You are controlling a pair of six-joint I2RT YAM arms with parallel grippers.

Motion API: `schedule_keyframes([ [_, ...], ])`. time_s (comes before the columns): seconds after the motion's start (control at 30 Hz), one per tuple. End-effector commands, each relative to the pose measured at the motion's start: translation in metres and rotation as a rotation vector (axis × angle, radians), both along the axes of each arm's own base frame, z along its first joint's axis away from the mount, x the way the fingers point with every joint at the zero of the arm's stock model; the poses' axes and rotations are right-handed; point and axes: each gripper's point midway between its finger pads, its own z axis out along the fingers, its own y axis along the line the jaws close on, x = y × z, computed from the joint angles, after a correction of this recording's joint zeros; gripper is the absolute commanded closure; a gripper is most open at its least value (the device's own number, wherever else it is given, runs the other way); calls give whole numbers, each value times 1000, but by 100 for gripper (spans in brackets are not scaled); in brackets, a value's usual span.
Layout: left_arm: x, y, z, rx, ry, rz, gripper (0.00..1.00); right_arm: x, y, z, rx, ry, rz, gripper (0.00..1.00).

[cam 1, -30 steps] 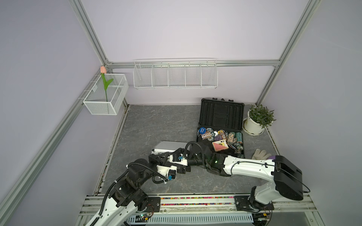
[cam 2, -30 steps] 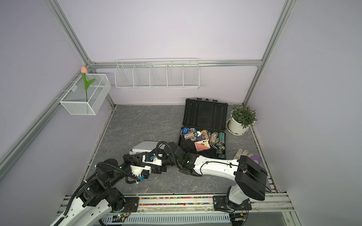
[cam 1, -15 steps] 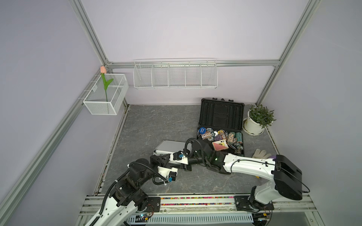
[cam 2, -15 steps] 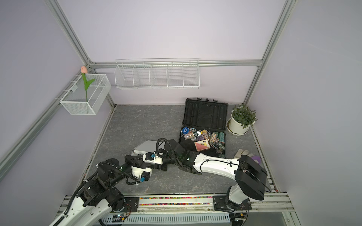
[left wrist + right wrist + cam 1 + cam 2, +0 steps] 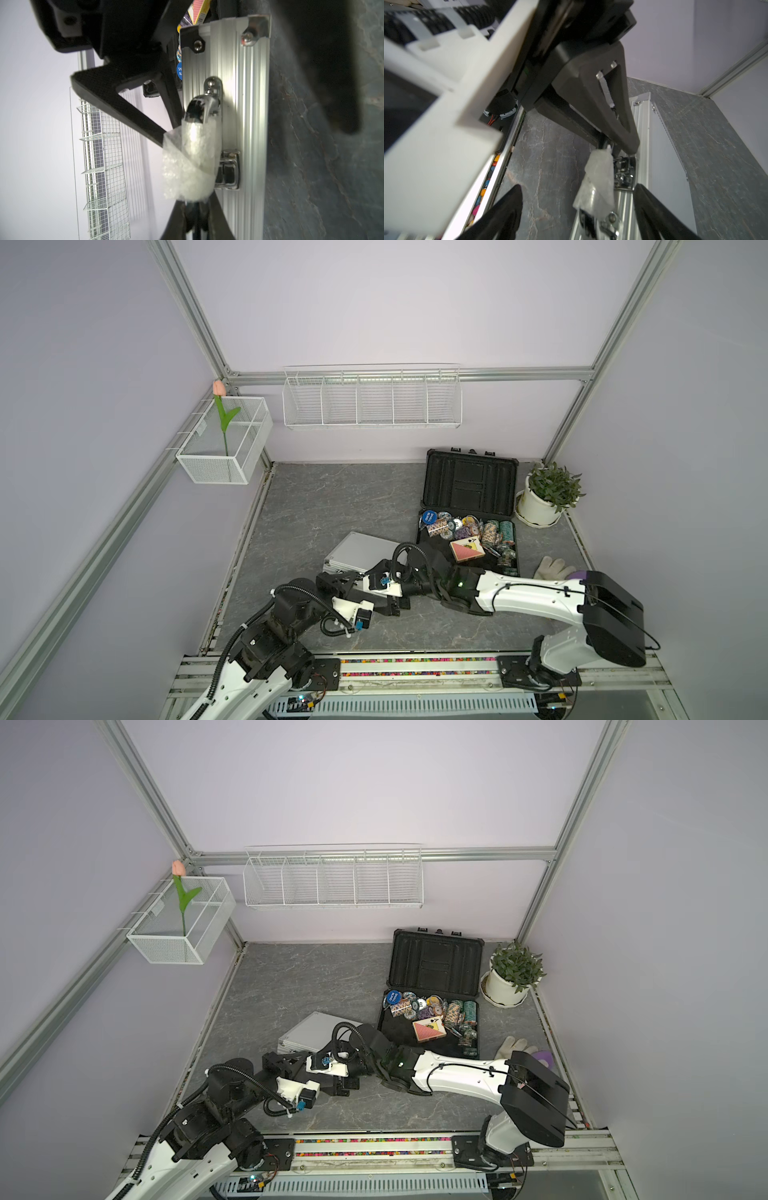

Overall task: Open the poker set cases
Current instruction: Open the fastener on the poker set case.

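The silver case (image 5: 365,549) is held with its front edge up off the grey table (image 5: 332,497) and its lid down, just beside the open black case (image 5: 469,489) full of chips (image 5: 490,529). The left gripper (image 5: 195,224) is pinched tight on the silver case's wrapped handle (image 5: 193,166). The right gripper (image 5: 577,187) has its fingers spread wide by that handle

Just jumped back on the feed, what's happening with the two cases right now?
The black case at the back is already open, with poker chips and a card deck in its base. Both arms are at the front edge of the silver case, whose lid is down. The left gripper is shut on its bubble-wrapped handle. The right gripper is open, with its jaws on either side of that handle.
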Motion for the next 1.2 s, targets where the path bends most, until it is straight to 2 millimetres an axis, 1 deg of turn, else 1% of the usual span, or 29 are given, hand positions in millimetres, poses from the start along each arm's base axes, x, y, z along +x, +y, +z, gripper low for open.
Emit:
schedule_keyframes([
  [0.0,12,11,40,51,-168,40,100,8,1,19,47,-111,-17,14],
  [0.1,17,11,51,46,-197,61,100,9,4,20,34,-136,-15,14],
  [0.2,22,6,61,30,-203,59,100,10,4,26,39,-155,-14,13],
  [0.27,26,0,70,15,-209,49,100,11,4,32,46,-176,-17,13],
  [0.4,32,-12,86,-28,-241,28,100,15,0,39,41,-227,-32,12],
  [0.47,35,-18,98,-68,-262,18,100,17,-2,42,45,-247,-43,10],
  [0.57,33,-30,120,-166,-254,-22,100,20,-7,52,71,-237,-57,9],
  [0.6,31,-34,123,-184,-234,-38,100,20,-8,54,79,-222,-57,9],
  [0.73,31,-43,123,-198,-130,-54,100,24,-20,64,130,-91,-54,10],
  [0.9,41,-47,118,-216,-120,-31,100,30,-34,70,160,37,-51,10],
  [1.0,41,-51,116,-242,-105,-39,100,33,-38,68,156,91,-40,10],
  [1.17,39,-50,108,-258,-93,-37,100,35,-35,69,170,133,-26,10],
])
